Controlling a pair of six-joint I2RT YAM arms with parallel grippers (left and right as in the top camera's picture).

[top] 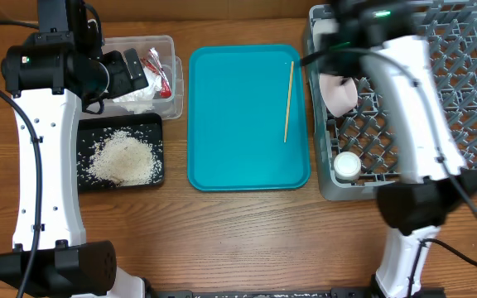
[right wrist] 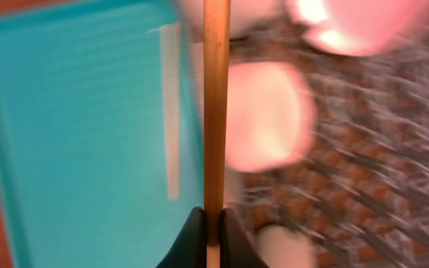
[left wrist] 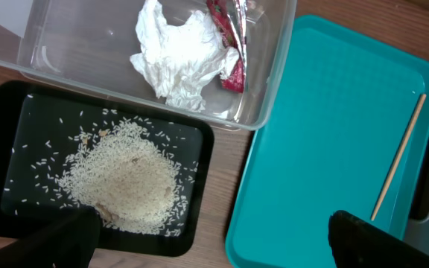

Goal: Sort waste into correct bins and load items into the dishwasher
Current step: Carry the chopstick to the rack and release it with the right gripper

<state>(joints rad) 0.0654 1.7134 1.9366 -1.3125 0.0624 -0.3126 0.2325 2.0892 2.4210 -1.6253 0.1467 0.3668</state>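
Teal rectangular plastic tray (top: 238, 116) sits at the centre of the wooden desk (top: 247, 240). 1 thin wooden chopstick (top: 288, 101) lies lengthwise on it near the right edge.

Right jaws: closed tight on the lower end of a 2nd thin wooden chopstick (right wrist: 214, 112). The right wrist view is heavily blurred. The held stick appears over the line where the teal tray meets the large grey pegged plastic dish rack (top: 470, 83).

Rack contents seen from overhead: a pale pink bowl (top: 339, 93) at the left side and a small white cup (top: 347, 167) at the near-left corner.

Left jaws: spread wide, nothing between them, hanging above the clear rectangular plastic tub (left wrist: 270, 89).

Tub contents: crumpled white tissue (left wrist: 181, 63) with a small red-and-white wrapper (left wrist: 229, 37) touching it.

Shallow black rectangular tray (left wrist: 6, 149), just beside the tub: loose white rice grains (left wrist: 129, 182), 1 heap in the middle, stray grains around it.
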